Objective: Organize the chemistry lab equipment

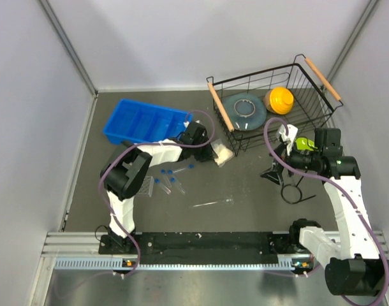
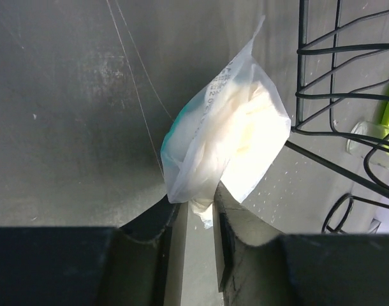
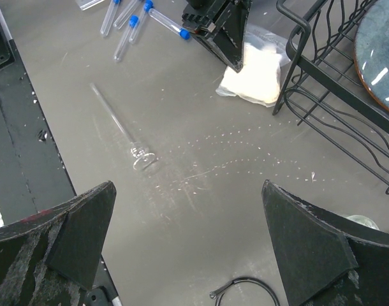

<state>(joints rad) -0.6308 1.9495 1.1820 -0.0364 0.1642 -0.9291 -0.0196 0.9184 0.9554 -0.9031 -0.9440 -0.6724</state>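
white packet [image 2: 226, 134] lies on the grey bench [image 1: 86, 166] just beside the near left corner of the black wire basket [image 1: 271, 108]. its long axis runs from the left pincer [image 2: 196, 194] up and to the right toward the basket in the left wrist view. its narrow lower corner points back into the pincer, and the printed edge faces up and left. the left pincer is closed on that lower corner, one finger [image 2: 156, 220] on each side of it. seen from above, the packet sits at the tip of the left arm, which reaches forward across the bench.

the right pincer [image 3: 188, 191] is spread wide and grips nothing; it hangs over bare bench near the basket. below it the thin glass rod [image 3: 115, 118] lies flat, its long axis slanting from upper left to lower right in the right wrist view, with a small flared end toward the near side. several blue-capped test tubes [image 3: 127, 22] lie loose on the bench beyond the rod, close to the left pincer, and do not all point the same way. the black wire ring stand [image 1: 293, 191] rests on the bench near the right arm. a blue tray [image 1: 146, 121] sits at the far left, and a grey dish [image 1: 244, 108] lies in the basket.
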